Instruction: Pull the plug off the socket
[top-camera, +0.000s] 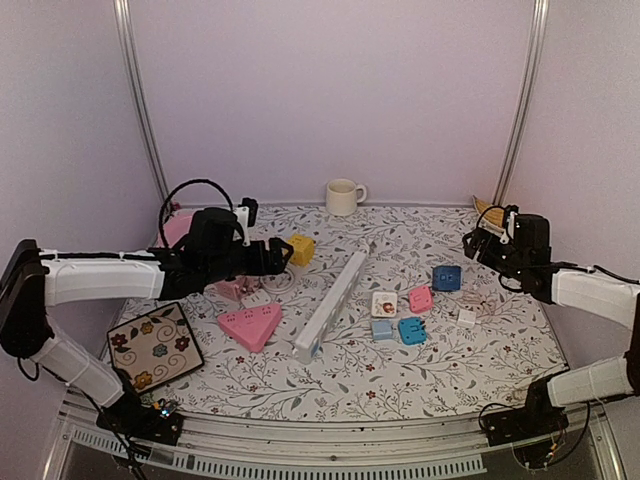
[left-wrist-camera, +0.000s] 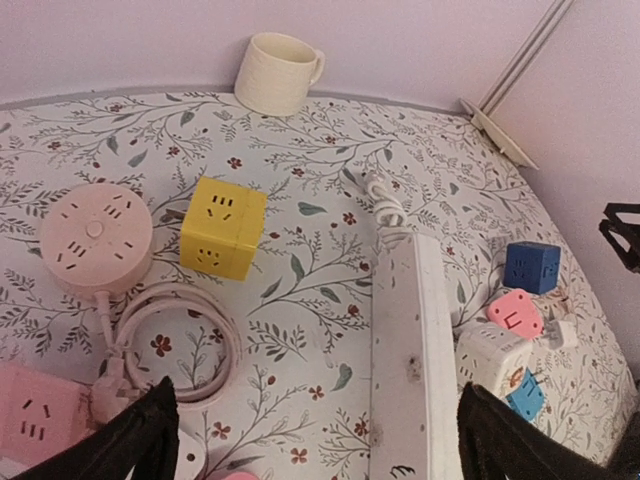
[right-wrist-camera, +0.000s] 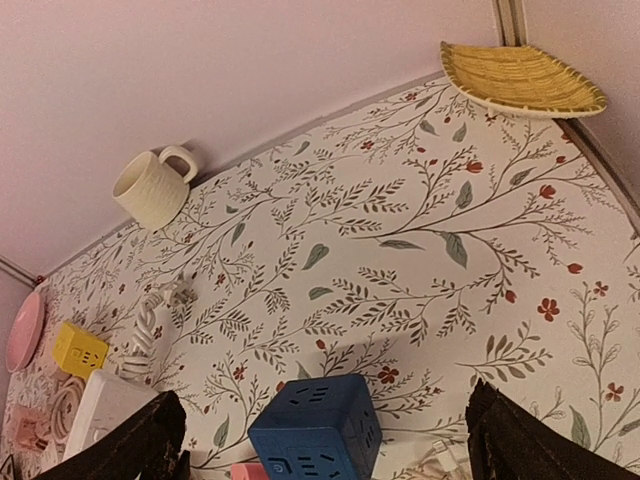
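At three o'clock on the floral table (top-camera: 400, 380), a small white plug (top-camera: 467, 316) lies near the blue cube socket (top-camera: 420, 298), seemingly apart. Both the left gripper (top-camera: 285, 255) and right gripper (top-camera: 476, 243) hang spread, empty. Reaching in could snag the tangled cable (top-camera: 484, 298) and drag the blue cube socket (top-camera: 446, 277).

on the counter (top-camera: 430, 370) the mug (top-camera: 343, 196) stands at the back, the power strip (top-camera: 332, 305) lies mid-counter, the cube socket (top-camera: 301, 249) to its right.

White plug (top-camera: 467, 316) lies free near blue cube socket (top-camera: 446, 277).
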